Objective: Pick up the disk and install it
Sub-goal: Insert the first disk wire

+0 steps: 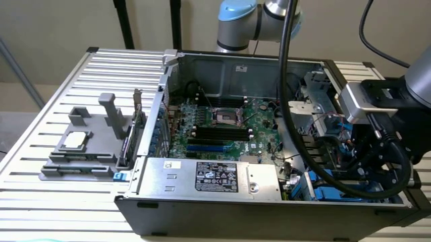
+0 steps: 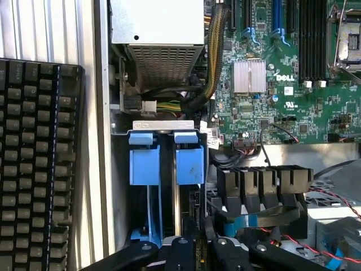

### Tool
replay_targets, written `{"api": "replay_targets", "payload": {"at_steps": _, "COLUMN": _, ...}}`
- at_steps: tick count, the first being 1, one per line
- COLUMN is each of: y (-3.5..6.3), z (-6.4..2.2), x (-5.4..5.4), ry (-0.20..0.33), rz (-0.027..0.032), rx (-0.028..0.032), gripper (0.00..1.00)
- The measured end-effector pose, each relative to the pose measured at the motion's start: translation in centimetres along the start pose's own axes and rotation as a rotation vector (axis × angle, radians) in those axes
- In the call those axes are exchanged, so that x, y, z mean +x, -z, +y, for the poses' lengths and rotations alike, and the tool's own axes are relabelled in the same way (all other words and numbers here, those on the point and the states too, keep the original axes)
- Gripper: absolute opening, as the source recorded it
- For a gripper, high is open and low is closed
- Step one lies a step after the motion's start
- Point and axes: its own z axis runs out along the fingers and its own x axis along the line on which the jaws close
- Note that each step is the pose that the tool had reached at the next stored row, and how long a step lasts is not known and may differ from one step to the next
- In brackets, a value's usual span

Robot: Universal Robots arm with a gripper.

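Note:
The disk (image 2: 144,166) stands on edge in the drive bay at the case's front corner. Its bright blue carrier rails lie either side of a thin silver edge. My gripper (image 2: 189,240) is right over the disk's near end, with its black linkages drawn close together, and looks shut on it. In the exterior view the arm's wrist (image 1: 377,116) reaches down into the open computer case (image 1: 202,212) at that view's right, above the blue bay parts (image 1: 326,194). Cables hide the fingertips there.
A power supply (image 1: 209,176) (image 2: 158,34) sits beside the bay, next to the green motherboard (image 1: 222,126) (image 2: 293,73). Thick black cables (image 1: 316,161) hang by the wrist. A black keyboard (image 2: 39,169) lies outside the case wall. A grey fixture (image 1: 81,146) with a square chip rests on the slatted table (image 1: 67,201).

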Motion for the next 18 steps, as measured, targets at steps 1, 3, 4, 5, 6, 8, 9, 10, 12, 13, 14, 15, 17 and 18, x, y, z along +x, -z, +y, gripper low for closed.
{"api": "replay_targets", "payload": {"at_steps": 1, "y": -0.01, "z": 0.00, "x": -0.1, "ry": -0.001, "rz": 0.0019, "rx": -0.0005, "gripper": 0.17}}
{"api": "replay_targets", "payload": {"at_steps": 3, "y": -0.04, "z": 0.02, "x": -0.4, "ry": -0.001, "rz": 0.0063, "rx": -0.0011, "gripper": 0.17}}
{"api": "replay_targets", "payload": {"at_steps": 4, "y": -0.05, "z": 0.02, "x": -0.5, "ry": -0.001, "rz": 0.0095, "rx": -0.0016, "gripper": 0.17}}
{"api": "replay_targets", "payload": {"at_steps": 5, "y": -0.07, "z": 0.02, "x": -0.5, "ry": -0.002, "rz": 0.0134, "rx": -0.0018, "gripper": 0.17}}
{"api": "replay_targets", "payload": {"at_steps": 6, "y": -0.07, "z": 0.02, "x": -0.6, "ry": -0.002, "rz": 0.0182, "rx": -0.0023, "gripper": 0.17}}
{"api": "replay_targets", "payload": {"at_steps": 8, "y": -0.08, "z": 0.02, "x": -0.6, "ry": -0.003, "rz": 0.0292, "rx": -0.0029, "gripper": 0.17}}
{"api": "replay_targets", "payload": {"at_steps": 9, "y": -0.08, "z": 0.01, "x": -0.6, "ry": -0.003, "rz": 0.0342, "rx": -0.0031, "gripper": 0.17}}
{"api": "replay_targets", "payload": {"at_steps": 10, "y": -0.09, "z": 0.00, "x": -0.7, "ry": -0.003, "rz": 0.0387, "rx": -0.0032, "gripper": 0.17}}
{"api": "replay_targets", "payload": {"at_steps": 12, "y": -0.10, "z": 0.00, "x": -0.8, "ry": -0.003, "rz": 0.0431, "rx": -0.0033, "gripper": 0.17}}
{"api": "replay_targets", "payload": {"at_steps": 13, "y": -0.12, "z": 0.00, "x": -0.9, "ry": -0.003, "rz": 0.0437, "rx": -0.0033, "gripper": 0.17}}
{"api": "replay_targets", "payload": {"at_steps": 14, "y": -0.12, "z": 0.01, "x": -0.9, "ry": -0.003, "rz": 0.0441, "rx": -0.0033, "gripper": 0.17}}
{"api": "replay_targets", "payload": {"at_steps": 15, "y": -0.14, "z": 0.01, "x": -1.0, "ry": -0.003, "rz": 0.0444, "rx": -0.0033, "gripper": 0.17}}
{"api": "replay_targets", "payload": {"at_steps": 17, "y": -0.15, "z": 0.00, "x": -1.1, "ry": -0.003, "rz": 0.0454, "rx": -0.0035, "gripper": 0.17}}
{"api": "replay_targets", "payload": {"at_steps": 18, "y": -0.17, "z": -0.02, "x": -1.2, "ry": -0.003, "rz": 0.0456, "rx": -0.0035, "gripper": 0.17}}
